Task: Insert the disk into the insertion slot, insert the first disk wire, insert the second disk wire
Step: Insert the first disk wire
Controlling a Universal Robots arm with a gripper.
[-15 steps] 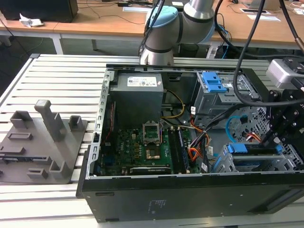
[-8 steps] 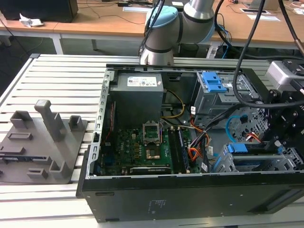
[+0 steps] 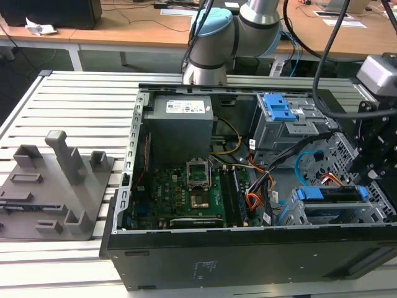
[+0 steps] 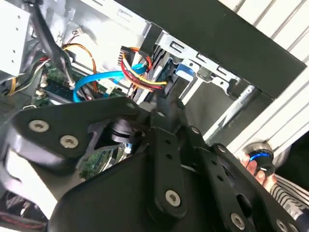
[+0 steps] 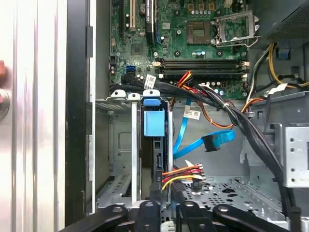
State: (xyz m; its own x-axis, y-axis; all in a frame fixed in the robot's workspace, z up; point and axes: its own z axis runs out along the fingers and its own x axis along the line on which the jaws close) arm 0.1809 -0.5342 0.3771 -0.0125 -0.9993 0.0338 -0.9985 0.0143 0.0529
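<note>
While the gripper (image 5: 167, 211) hangs over the open black computer case (image 3: 248, 264) at the exterior view's right, I see the silver-grey rectangular disk (image 5: 154, 123) in its bright blue plastic frame. It sits edge-up inside the insertion slot (image 5: 120, 145), the silver perforated sheet-metal cage. The black fingers (image 5: 149, 212) stand one on either side of the disk's near edge. I can't tell whether they're clamped on it or just clear of it.

The thin light blue second disk wire (image 5: 193, 145) loops loose beside the cage, with its small end connector free and apart from the disk. The thin orange-red first disk wire (image 3: 331, 180) arcs just beside the disk, but I can't make out its end. A red-yellow-black wire bundle (image 5: 183, 173) reaches the disk's side near the fingers; I can't tell if it's plugged in. The case rests on a slatted metal counter (image 3: 74, 99).
</note>
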